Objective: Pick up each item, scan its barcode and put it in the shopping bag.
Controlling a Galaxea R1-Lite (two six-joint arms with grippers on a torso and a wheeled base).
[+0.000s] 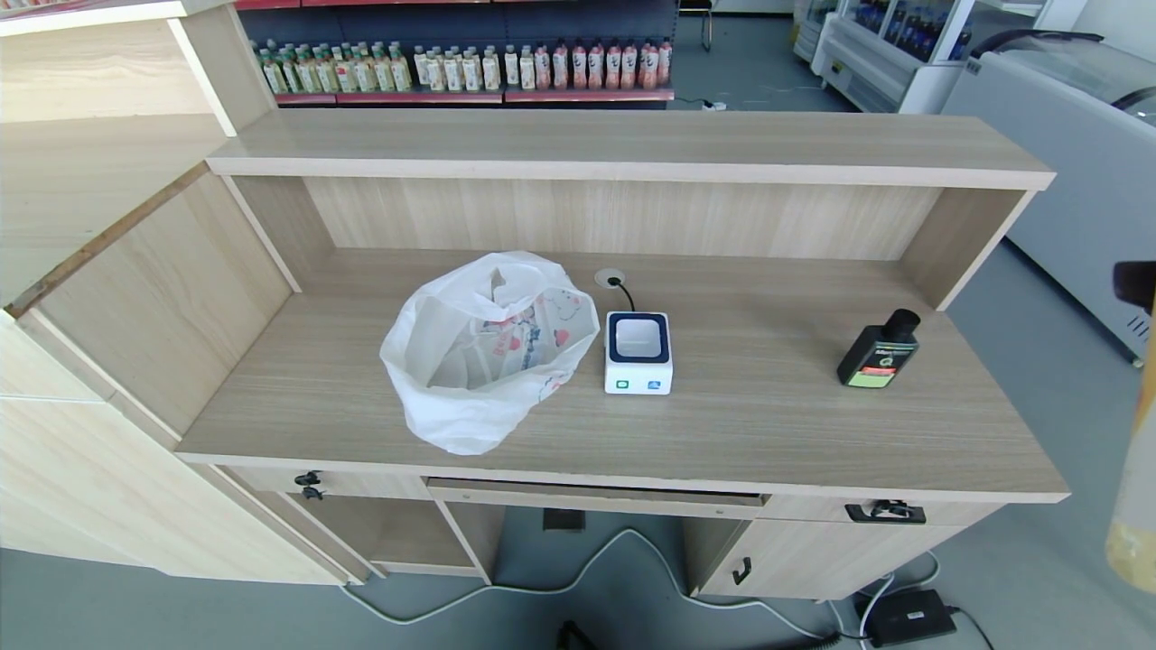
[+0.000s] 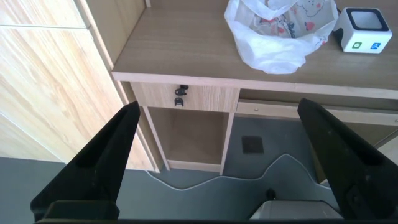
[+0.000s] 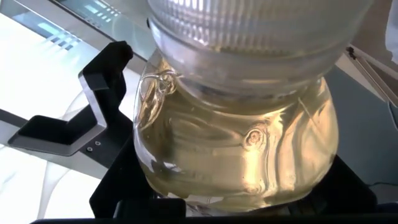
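A white plastic shopping bag (image 1: 479, 361) lies open on the wooden counter (image 1: 722, 424), left of the white barcode scanner (image 1: 638, 352). A black bottle (image 1: 879, 350) with a red and green label stands at the counter's right end. Off the counter's right edge, a clear bottle of yellowish liquid (image 1: 1133, 487) is held up. The right wrist view shows that bottle (image 3: 236, 155) close up, with my right gripper (image 3: 245, 68) shut on it. My left gripper (image 2: 219, 112) is open, with nothing in it, low in front of the counter's left drawer, well short of the bag (image 2: 273, 31).
A raised back shelf (image 1: 623, 144) and side walls enclose the counter. Under it are drawers with handles (image 1: 885, 513) and cables (image 1: 596, 569) on the floor. White freezer cabinets (image 1: 1066, 135) stand to the right and drink shelves (image 1: 470, 68) behind.
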